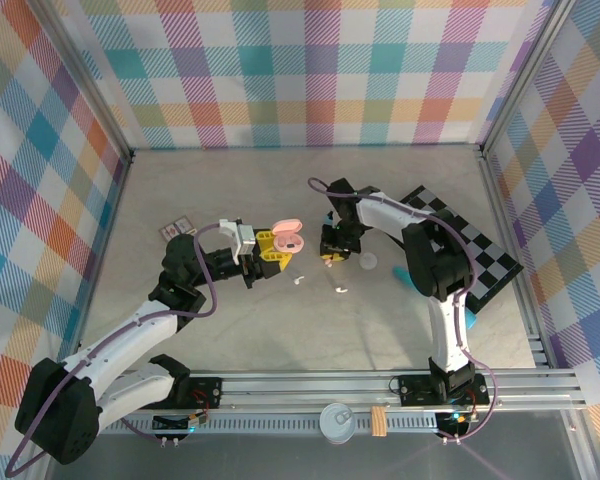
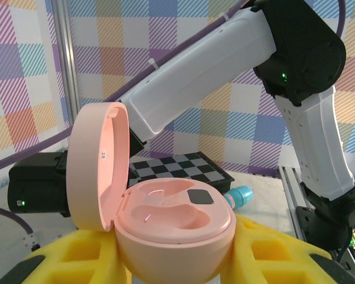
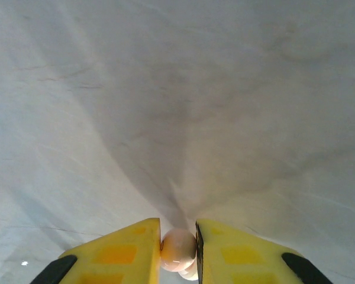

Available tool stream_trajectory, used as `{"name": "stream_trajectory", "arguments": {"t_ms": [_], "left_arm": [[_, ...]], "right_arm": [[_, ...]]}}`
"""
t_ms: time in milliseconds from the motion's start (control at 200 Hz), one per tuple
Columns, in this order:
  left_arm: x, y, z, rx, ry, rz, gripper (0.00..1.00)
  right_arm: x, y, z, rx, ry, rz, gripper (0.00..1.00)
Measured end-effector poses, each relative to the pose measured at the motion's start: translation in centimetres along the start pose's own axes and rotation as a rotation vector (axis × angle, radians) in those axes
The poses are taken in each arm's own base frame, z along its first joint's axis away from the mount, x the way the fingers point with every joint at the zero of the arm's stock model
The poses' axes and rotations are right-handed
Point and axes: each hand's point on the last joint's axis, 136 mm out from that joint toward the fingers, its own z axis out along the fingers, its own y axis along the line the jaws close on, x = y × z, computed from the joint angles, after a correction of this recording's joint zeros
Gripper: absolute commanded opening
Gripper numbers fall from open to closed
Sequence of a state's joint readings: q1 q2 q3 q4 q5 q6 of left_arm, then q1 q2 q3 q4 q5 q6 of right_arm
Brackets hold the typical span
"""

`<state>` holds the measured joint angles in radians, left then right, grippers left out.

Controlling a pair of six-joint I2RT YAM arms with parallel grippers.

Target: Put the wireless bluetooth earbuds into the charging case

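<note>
From above, the open pink charging case (image 1: 287, 237) is being held by the left gripper (image 1: 272, 250), which is closed on its base. The right gripper (image 1: 331, 252) is being held just to its right. Two tiny pieces, probably white earbuds (image 1: 298, 281), are lying on the table (image 1: 230, 330) nearer the bases than both tools.

At the left wrist, the charging case (image 2: 174, 228) is being clamped between yellow fingers (image 2: 272, 248) (lid (image 2: 97, 165) tipped up at the left).

At the right wrist, a pink earbud (image 3: 178, 248) is sitting between the right gripper's (image 3: 178, 253) nearly closed fingers.

The charging case (image 2: 176, 234) is smooth pink plastic; the table (image 1: 280, 335) matt.
</note>
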<state>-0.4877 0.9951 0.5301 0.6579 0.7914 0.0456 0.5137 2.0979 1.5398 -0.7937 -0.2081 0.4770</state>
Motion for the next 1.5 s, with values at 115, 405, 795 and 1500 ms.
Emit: {"name": "stream_trajectory", "arguments": {"t_ms": [115,405,795,1500], "left_arm": [[0.2,0.1,0.0,-0.004,0.002,-0.002,0.25],[0.0,0.4,0.0,-0.008,-0.008,0.008,0.25],[-0.1,0.5,-0.1,-0.013,-0.01,0.01,0.25],[0.0,0.5,-0.1,-0.011,-0.008,0.008,0.25]], "right_arm": [[0.5,-1.0,-0.1,0.049,0.014,-0.041,0.23],[1.2,-2.5,-0.7,0.143,0.051,-0.119,0.3],[1.2,-2.7,-1.2,0.212,0.029,-0.11,0.37],[1.5,-2.4,-0.7,0.182,0.034,-0.042,0.26]]}}
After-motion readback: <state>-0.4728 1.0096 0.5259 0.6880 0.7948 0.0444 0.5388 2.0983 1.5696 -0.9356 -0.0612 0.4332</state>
